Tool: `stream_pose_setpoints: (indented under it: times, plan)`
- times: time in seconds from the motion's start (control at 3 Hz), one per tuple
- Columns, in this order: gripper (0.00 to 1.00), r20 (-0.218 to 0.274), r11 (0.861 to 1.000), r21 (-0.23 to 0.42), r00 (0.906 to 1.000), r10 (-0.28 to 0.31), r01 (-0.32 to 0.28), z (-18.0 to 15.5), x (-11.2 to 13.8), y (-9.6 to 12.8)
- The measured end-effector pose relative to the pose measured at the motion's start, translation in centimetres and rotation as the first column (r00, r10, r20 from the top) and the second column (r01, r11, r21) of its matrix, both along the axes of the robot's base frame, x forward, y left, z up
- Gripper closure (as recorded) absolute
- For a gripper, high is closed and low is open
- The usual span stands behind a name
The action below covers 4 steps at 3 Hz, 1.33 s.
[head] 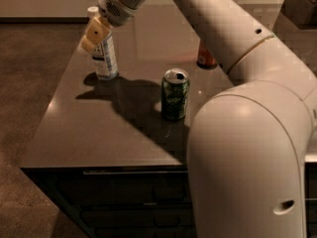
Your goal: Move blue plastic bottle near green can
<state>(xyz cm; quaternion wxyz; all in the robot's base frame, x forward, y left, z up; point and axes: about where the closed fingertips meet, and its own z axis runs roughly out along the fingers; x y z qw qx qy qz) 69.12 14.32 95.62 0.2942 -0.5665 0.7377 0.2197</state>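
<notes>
The blue plastic bottle (106, 59) stands upright on the far left of the dark table (99, 133), its white cap beside my wrist. My gripper (94, 33) is at the bottle's upper body, with one cream finger (93, 32) in front of it. The gripper looks open around the bottle, and the bottle still rests on the table. The green can (174, 94) stands upright near the table's middle, to the right of the bottle and nearer to me, with a clear gap between them.
A red-orange soda can (205, 59) stands at the back, mostly hidden behind my arm (237, 43). My arm and body fill the right side of the view. A dark box (300, 6) sits at the far right. Drawers run below the table's front edge.
</notes>
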Motion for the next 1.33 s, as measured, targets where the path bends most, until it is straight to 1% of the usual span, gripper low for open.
stream_pose_setpoints:
  times: [0.33, 0.67, 1.0, 1.33]
  plan:
    - [0.4, 0.01, 1.0, 0.008, 0.9999, -0.01, 0.01, 0.8, 0.1, -0.7]
    - [0.64, 0.017, 1.0, 0.012, 0.9997, -0.018, 0.017, 1.6, -0.3, -1.9]
    - [0.87, 0.044, 0.999, 0.019, 0.9985, -0.033, 0.032, 3.9, -1.8, -4.0]
    - [1.0, 0.049, 0.998, 0.025, 0.9969, -0.062, 0.061, 5.3, -3.8, -7.2]
